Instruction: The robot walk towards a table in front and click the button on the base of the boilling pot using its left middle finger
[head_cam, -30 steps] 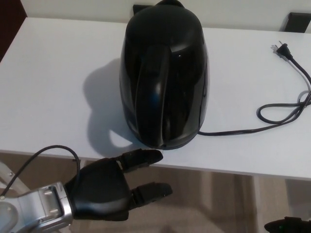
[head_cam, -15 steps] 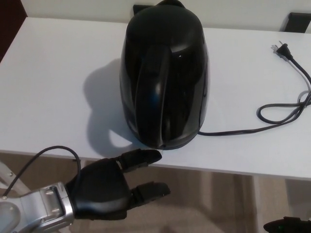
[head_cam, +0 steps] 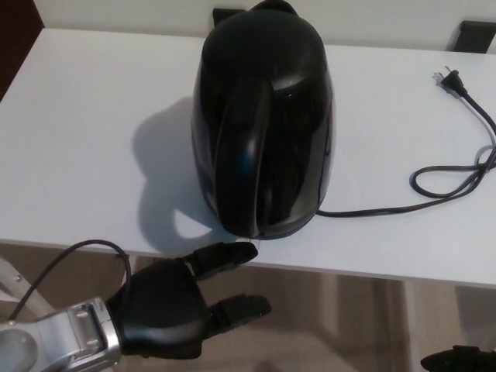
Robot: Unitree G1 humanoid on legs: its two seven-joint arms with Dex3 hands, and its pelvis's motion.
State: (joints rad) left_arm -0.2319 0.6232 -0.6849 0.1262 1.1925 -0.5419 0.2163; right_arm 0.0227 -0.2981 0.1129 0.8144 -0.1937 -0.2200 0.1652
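The left hand (fingers spread, holding nothing) sits at lower left, just below the black kettle on the white table.

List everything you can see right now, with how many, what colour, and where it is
kettle: one, glossy black, standing on the table near its front edge, handle facing the robot
power cord: one, black, runs from the kettle's base across the table's right side, plug lying loose
table: one, white, fills most of the view
dark objects: two, black, behind the table's far edge, partly hidden
left hand: one, black, below the table's front edge, fingers apart, reaching towards the kettle's base
right hand: black, only a sliver at bottom right
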